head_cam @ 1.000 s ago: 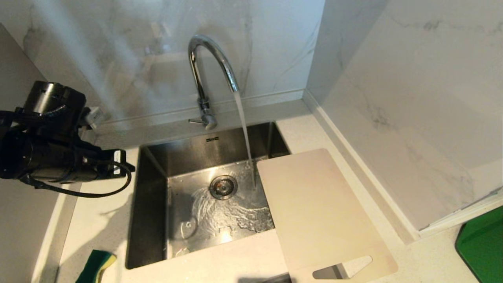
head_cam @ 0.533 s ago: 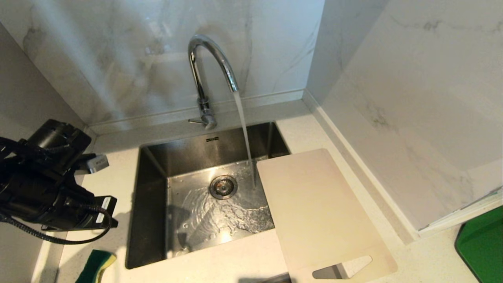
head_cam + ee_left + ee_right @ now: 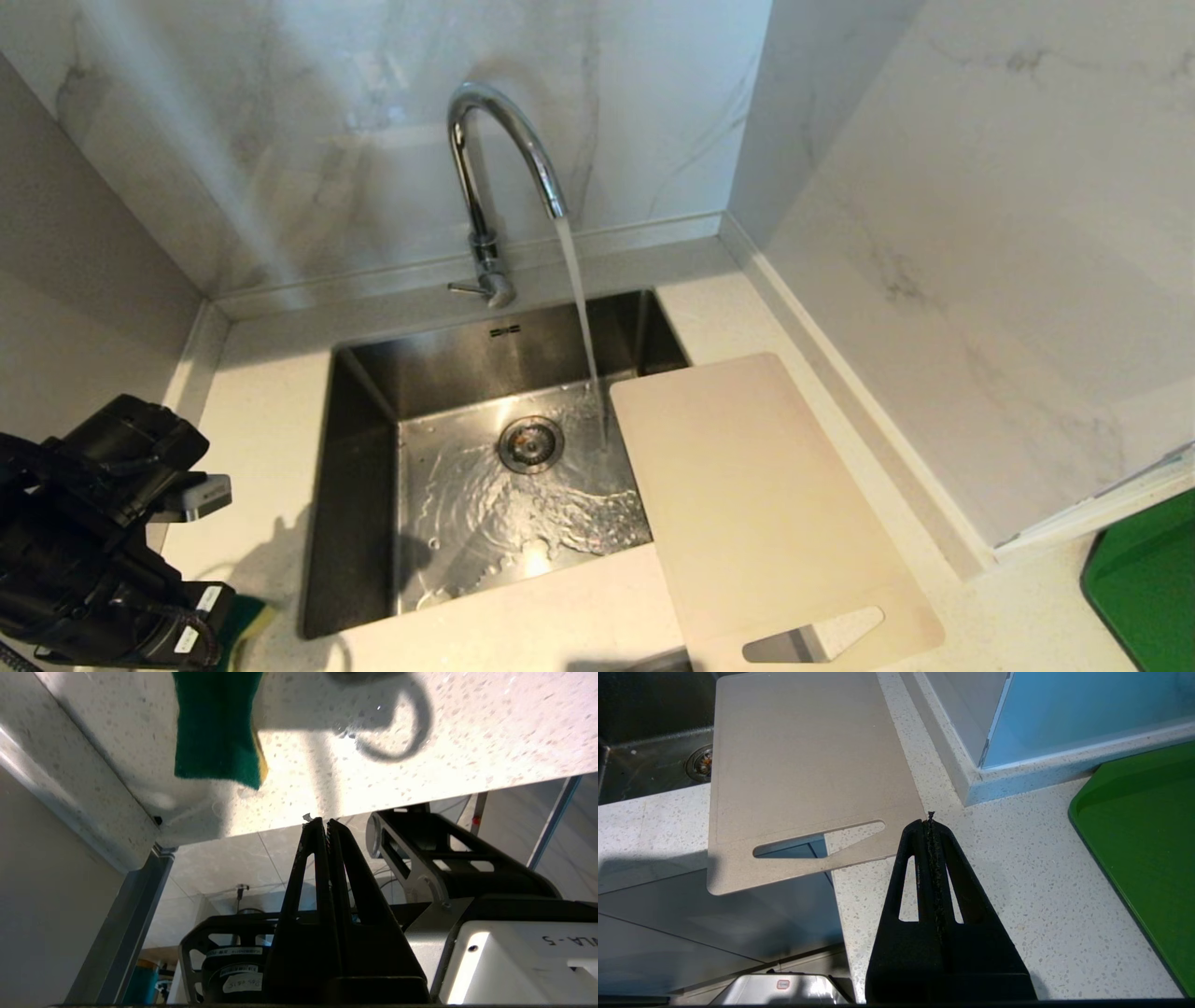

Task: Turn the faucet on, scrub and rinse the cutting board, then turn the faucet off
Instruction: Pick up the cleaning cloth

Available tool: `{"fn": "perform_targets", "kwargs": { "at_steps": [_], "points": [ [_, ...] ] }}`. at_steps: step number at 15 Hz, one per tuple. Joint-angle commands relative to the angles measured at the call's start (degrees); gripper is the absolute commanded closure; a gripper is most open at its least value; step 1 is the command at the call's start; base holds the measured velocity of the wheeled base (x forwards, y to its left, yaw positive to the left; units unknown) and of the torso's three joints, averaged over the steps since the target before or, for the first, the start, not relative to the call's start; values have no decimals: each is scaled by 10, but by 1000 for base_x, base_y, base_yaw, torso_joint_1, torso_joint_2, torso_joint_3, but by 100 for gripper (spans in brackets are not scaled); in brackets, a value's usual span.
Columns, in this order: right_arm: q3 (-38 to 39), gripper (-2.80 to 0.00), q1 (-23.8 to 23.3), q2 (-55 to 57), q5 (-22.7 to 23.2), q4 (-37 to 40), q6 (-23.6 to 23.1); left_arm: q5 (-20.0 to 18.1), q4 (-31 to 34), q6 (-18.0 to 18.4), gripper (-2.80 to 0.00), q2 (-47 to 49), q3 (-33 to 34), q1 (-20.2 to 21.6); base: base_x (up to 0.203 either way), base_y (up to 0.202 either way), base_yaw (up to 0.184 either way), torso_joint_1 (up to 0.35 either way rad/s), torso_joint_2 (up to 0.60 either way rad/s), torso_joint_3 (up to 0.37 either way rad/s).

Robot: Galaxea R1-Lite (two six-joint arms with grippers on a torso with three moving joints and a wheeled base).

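The left gripper [image 3: 327, 822] has dropped from faucet [image 3: 495, 168] height to the sponge [image 3: 215, 723], jaws closed and empty. Water is running; fetching the sponge comes next, which requires reopening over it before scrubbing the cutting board [image 3: 756, 495].

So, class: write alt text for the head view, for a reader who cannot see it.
Water runs from a chrome faucet into a steel sink. A pale cutting board lies over the sink's right edge, and the robot's left arm sits low at left above a green sponge.

Glossy chrome faucet [image 3: 495, 159], matt board [image 3: 756, 495]
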Motion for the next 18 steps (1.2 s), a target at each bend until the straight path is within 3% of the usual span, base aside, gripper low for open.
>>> {"fn": "perform_targets", "kwargs": {
  "at_steps": [1,7,10,11,14,18],
  "points": [
    [1,0,0,0,0,0,1,1,2,0,0,-12,23,2,0,0,0,0,0,0],
    [1,0,0,0,0,0,0,1,-11,13,0,-20,48,38,0,0,0,0,0,0],
    [1,0,0,0,0,0,1,2,-89,85,0,-14,104,79,0,0,0,0,0,0],
    [1,0,0,0,0,0,0,3,-96,91,0,-7,108,86,0,0,0,0,0,0],
    [1,0,0,0,0,0,0,5,-102,91,0,17,107,102,0,0,0,0,0,0],
    [1,0,0,0,0,0,0,9,-176,96,0,35,115,118,0,0,0,0,0,0]
  ]
}}
